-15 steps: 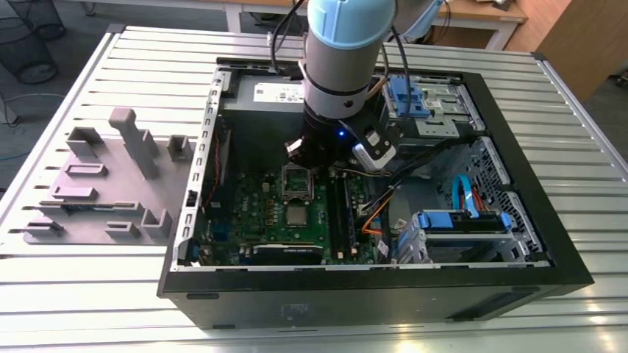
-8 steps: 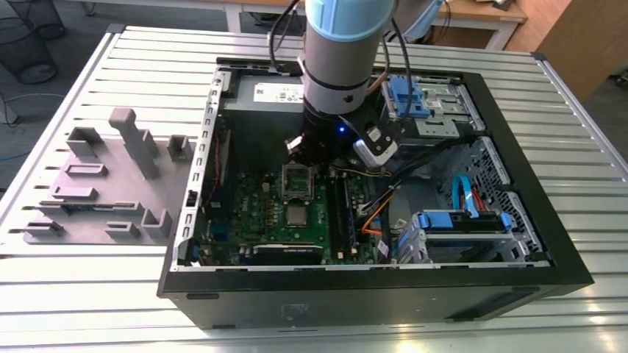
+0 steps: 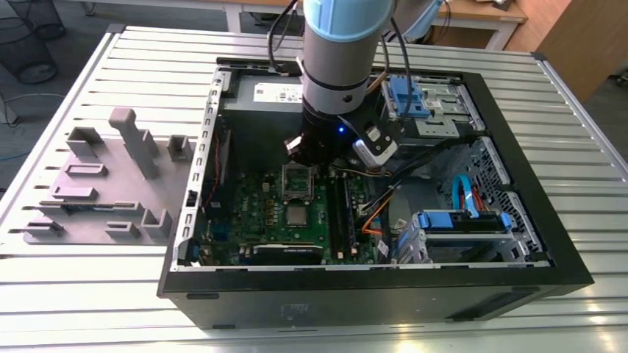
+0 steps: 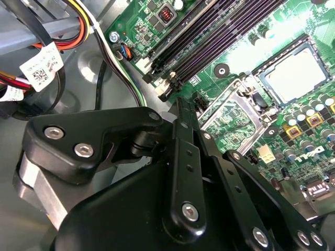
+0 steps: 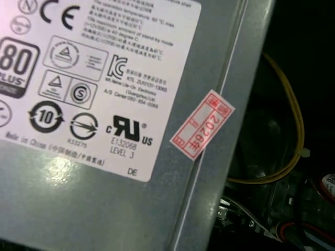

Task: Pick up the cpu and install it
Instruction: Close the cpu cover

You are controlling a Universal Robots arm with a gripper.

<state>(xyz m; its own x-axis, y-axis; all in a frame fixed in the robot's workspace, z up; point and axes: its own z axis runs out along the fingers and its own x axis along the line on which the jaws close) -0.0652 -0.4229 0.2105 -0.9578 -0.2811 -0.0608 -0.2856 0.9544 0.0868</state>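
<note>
While the gripper (image 3: 312, 158) hangs low inside the case, right over the raised socket frame (image 3: 297, 176), it's clenched and not carrying anything. The cpu (image 4: 296, 76) lies flat in the socket on the motherboard (image 4: 314, 26), just beyond that frame and apart from the gripper. It looks level, but I can't confirm it's seated. My read: work is at the socket stage, so stay vertical, square to the chip's edges, light force, no sideways drag across the socket. Tight spots: the frame stands right beside the chip, memory slots (image 4: 209, 36) run close along another side, capacitors (image 4: 309, 117) crowd a third. The power supply (image 5: 104, 183) sits close to the wrist, and the yellow wire loop (image 5: 293, 130) beside it is a snag risk. Free room is mostly straight up, since the case walls (image 3: 373, 290) box in the rest. Fixture blocks (image 3: 108, 184) on the table outside are well apart.
</note>
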